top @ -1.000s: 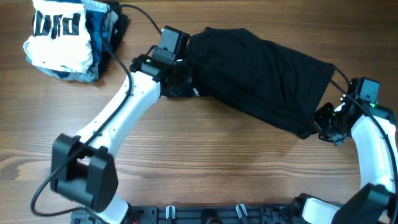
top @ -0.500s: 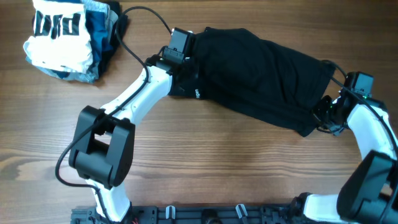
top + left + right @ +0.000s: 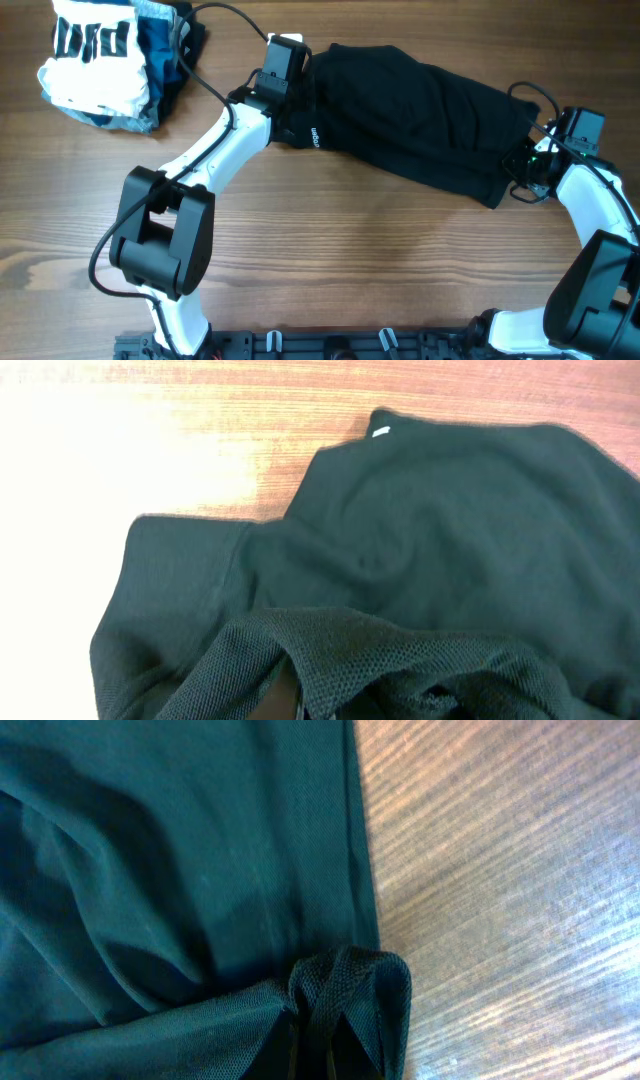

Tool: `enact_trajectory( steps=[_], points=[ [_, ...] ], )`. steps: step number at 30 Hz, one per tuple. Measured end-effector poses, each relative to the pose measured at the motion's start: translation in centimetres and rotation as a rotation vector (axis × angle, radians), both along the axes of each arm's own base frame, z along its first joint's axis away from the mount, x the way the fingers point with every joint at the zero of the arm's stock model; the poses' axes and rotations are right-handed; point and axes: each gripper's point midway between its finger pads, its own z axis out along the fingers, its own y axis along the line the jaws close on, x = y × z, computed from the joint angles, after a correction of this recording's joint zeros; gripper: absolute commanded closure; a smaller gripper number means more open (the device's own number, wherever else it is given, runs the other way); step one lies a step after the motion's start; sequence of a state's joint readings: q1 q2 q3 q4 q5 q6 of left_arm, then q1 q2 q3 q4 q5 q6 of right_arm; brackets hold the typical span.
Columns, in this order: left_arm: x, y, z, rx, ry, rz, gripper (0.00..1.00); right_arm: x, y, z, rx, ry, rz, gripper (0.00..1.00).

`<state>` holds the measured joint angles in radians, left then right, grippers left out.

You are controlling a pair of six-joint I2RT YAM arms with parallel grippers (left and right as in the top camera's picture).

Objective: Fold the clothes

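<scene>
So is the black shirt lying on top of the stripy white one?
No, the black shirt lies on the wooden table, well apart from the stripy white garment in the top-left corner.

Black clothes [image 3: 170,870] fill left; bunched edge pinched in fingers [image 3: 282,1058] at bottom; wooden table [image 3: 500,870] right.

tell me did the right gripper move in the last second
Yes. The right gripper, shut on the black shirt, moved toward the table's far edge, nearer level with the folded pile, which stayed put.
</scene>
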<state>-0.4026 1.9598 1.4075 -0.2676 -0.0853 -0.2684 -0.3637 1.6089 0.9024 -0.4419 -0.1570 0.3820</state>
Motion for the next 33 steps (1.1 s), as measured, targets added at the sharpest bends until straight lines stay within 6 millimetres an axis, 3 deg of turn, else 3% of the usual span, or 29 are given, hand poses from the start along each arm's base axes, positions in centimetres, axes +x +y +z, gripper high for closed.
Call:
enact_trajectory(
  steps=[11,12,15,16,18,25,28,32,33],
  points=[
    [1.1,-0.5,1.2,-0.038,-0.060,0.011,0.96,1.1,-0.4,0.6,-0.024,-0.052,0.017,0.96],
    [1.1,-0.4,1.2,-0.037,-0.059,0.011,0.90,1.1,-0.4,0.6,-0.025,-0.052,0.019,0.90],
    [1.0,-0.4,1.1,-0.038,-0.055,0.014,0.35,1.2,-0.4,0.6,-0.031,-0.053,0.029,0.57],
    [1.0,-0.4,1.1,-0.040,-0.055,0.016,0.20,1.2,-0.4,0.6,-0.029,-0.054,0.025,0.50],
    [1.1,-0.4,1.1,-0.041,-0.056,0.017,0.00,1.3,-0.4,0.7,-0.038,-0.059,0.035,0.43],
    [1.1,-0.1,1.0,-0.027,-0.055,0.011,0.00,1.9,-0.5,1.0,-0.047,-0.089,0.053,0.38],
    [0.2,0.5,0.3,0.031,0.002,-0.020,0.00,2.2,0.2,1.4,-0.020,-0.102,0.095,0.35],
    [-1.7,1.5,0.5,0.123,0.118,-0.071,0.00,3.0,1.0,3.2,0.010,-0.121,0.165,0.32],
    [-2.0,1.9,1.0,0.141,0.140,-0.080,0.00,3.8,1.2,4.6,0.019,-0.142,0.185,0.31]
  ],
)
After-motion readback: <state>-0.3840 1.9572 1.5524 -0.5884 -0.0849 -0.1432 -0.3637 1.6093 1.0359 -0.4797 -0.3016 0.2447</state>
